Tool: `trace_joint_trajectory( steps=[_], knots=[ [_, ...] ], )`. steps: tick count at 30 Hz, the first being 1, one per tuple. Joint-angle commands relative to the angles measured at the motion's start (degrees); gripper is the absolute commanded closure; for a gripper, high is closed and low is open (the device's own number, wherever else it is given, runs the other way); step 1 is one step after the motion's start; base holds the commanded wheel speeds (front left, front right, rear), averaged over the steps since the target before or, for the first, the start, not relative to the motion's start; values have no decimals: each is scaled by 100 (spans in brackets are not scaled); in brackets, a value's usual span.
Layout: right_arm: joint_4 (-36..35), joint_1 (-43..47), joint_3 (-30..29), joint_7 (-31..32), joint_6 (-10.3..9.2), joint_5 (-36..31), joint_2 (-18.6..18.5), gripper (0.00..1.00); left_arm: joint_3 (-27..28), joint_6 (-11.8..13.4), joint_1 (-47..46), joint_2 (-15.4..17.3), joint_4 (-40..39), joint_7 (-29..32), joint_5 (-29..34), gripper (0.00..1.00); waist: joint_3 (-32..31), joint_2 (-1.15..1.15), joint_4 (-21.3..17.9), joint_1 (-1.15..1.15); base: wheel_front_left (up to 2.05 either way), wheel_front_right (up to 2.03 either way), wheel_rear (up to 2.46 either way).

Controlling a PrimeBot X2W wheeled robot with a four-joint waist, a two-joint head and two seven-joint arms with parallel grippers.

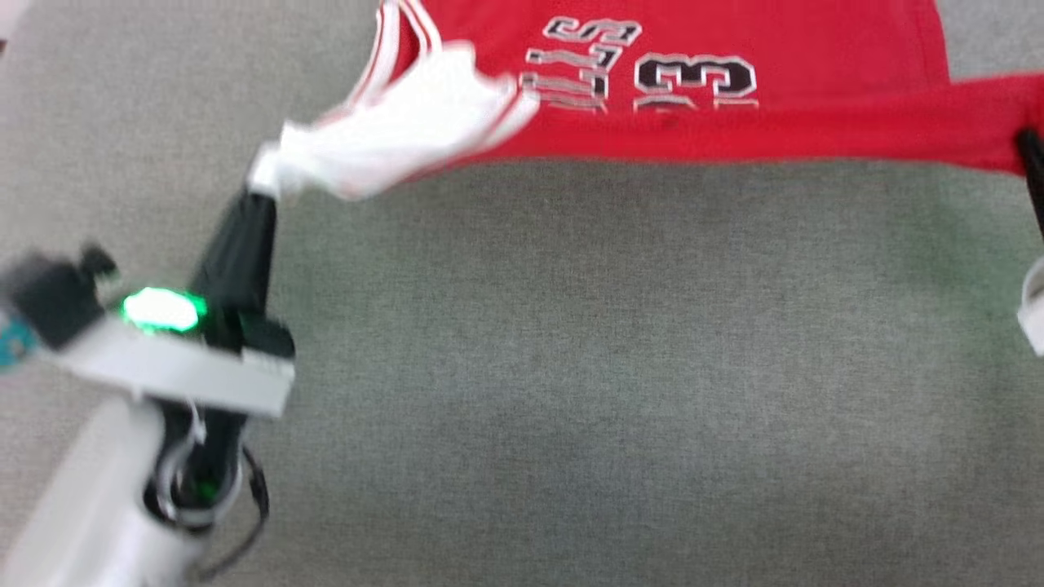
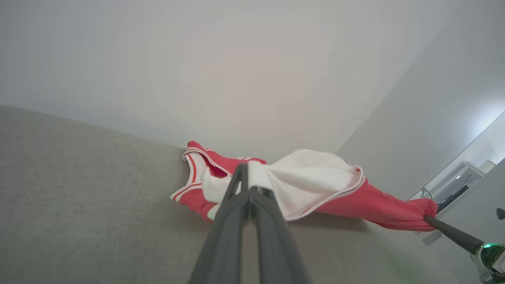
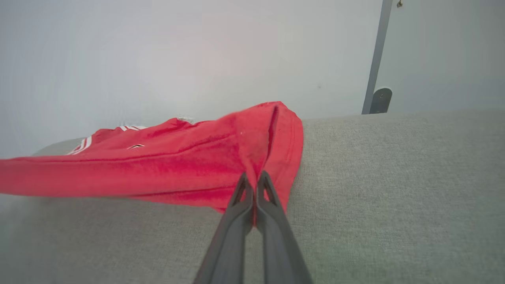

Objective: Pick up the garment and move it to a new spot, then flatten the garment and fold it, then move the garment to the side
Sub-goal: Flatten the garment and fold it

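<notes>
The garment (image 1: 734,122), a bright red shirt with black-and-white lettering, white sleeve ends and striped trim, lies stretched across the far part of the grey surface. My left gripper (image 1: 263,189) is shut on its white sleeve end (image 2: 311,179) at the left. My right gripper (image 1: 1029,151) at the right edge is shut on a red corner (image 3: 272,157) of the garment. The near edge of the garment is pulled taut between both grippers (image 2: 249,185) (image 3: 252,183) and lifted a little off the surface.
A grey fabric-covered surface (image 1: 571,367) spreads under and in front of the garment. A pale wall (image 2: 236,59) rises behind it. A grey post with a bracket (image 3: 375,79) stands at the surface's far edge in the right wrist view.
</notes>
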Motion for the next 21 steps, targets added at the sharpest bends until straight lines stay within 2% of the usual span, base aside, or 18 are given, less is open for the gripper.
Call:
trace_joint_trajectory(
  steps=[1, 7, 13, 16, 21],
  knots=[
    [-146, 170, -110, 63, -11, 2, 22, 100, 86, 15, 235, -23, -66, 1, 96, 100, -135, 0, -8, 0, 0, 0, 0],
    [-1100, 1107, -661, 444, -11, -60, 247, 100, 540, 15, 1331, -269, -653, -2, 365, 100, -264, 0, -48, 0, 0, 0, 0],
    [-1929, 1860, -808, 674, -12, -9, 240, 100, 1090, 16, 2267, -491, -1313, -3, 695, 100, -327, 0, -174, 0, 0, 0, 0],
    [-2218, 2182, -886, 761, -12, 21, 294, 100, 1137, 42, 2696, -481, -1629, -3, 876, 100, -338, 0, -210, 0, 0, 0, 0],
    [-2573, 2579, -1097, 897, -12, 75, 386, 100, 1133, 253, 3103, -361, -2028, 33, 1120, 100, -309, 0, -245, 0, 0, 0, 0]
  ],
)
